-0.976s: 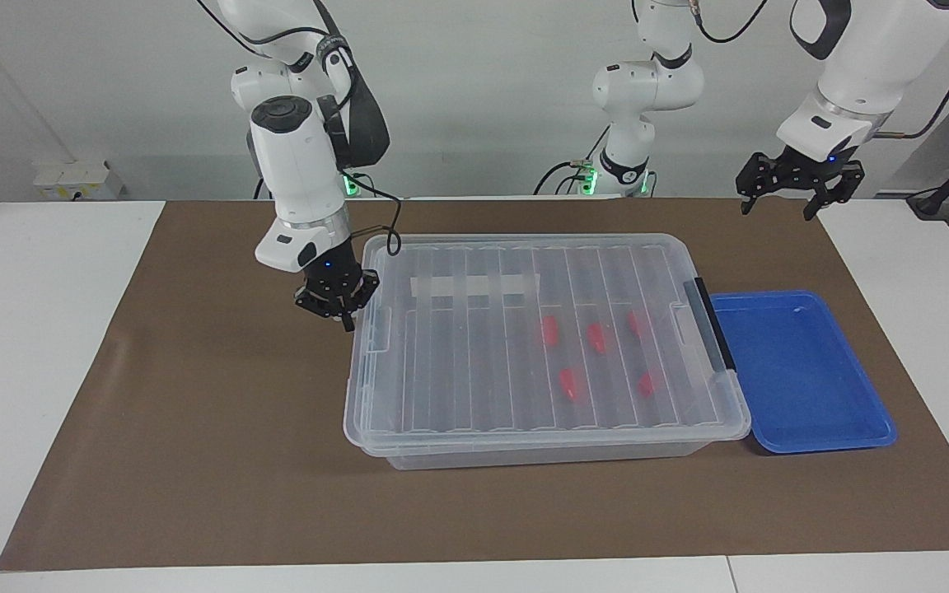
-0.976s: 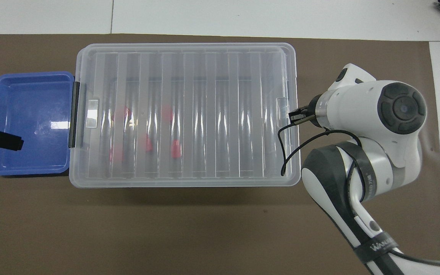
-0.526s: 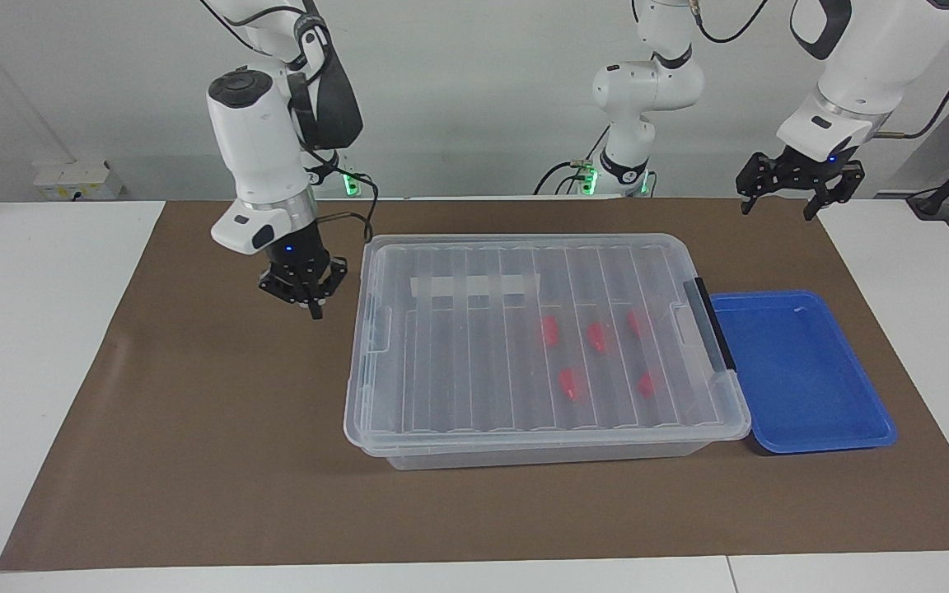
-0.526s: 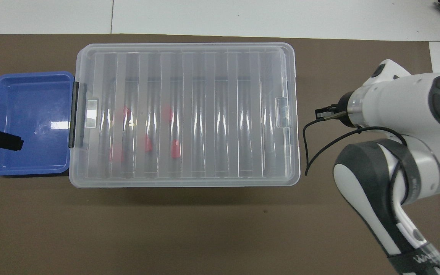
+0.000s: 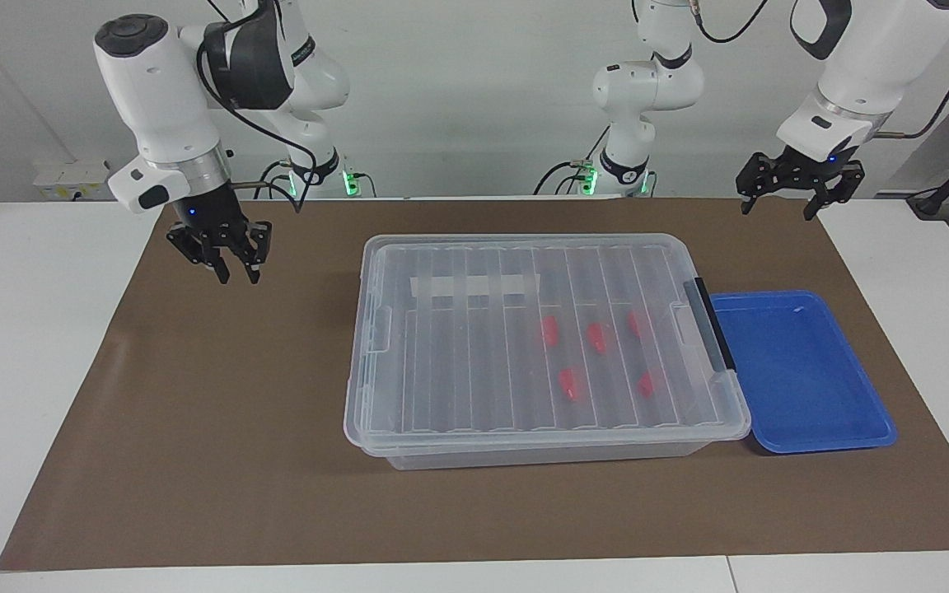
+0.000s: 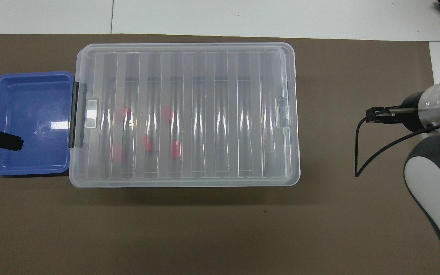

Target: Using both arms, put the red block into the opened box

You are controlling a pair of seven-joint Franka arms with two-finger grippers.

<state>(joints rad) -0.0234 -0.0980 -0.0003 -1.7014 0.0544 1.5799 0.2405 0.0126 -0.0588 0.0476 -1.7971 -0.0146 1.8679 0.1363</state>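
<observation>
The box lies mid-mat with its ribbed clear lid on it. Several red blocks show through the lid, among them one red block, all in the half toward the left arm's end. My right gripper hangs over bare mat toward the right arm's end of the table, apart from the box, fingers spread and holding nothing. My left gripper waits in the air over the blue tray at the left arm's end, open with nothing in it.
A flat blue tray lies against the box's black handle. A white label strip shows under the lid. The brown mat covers the white table. A black cable loops from the right wrist.
My right gripper has left the box's end, risen and swung out toward the right arm's end of the table, its fingers going from shut to spread. The left arm has not moved.
</observation>
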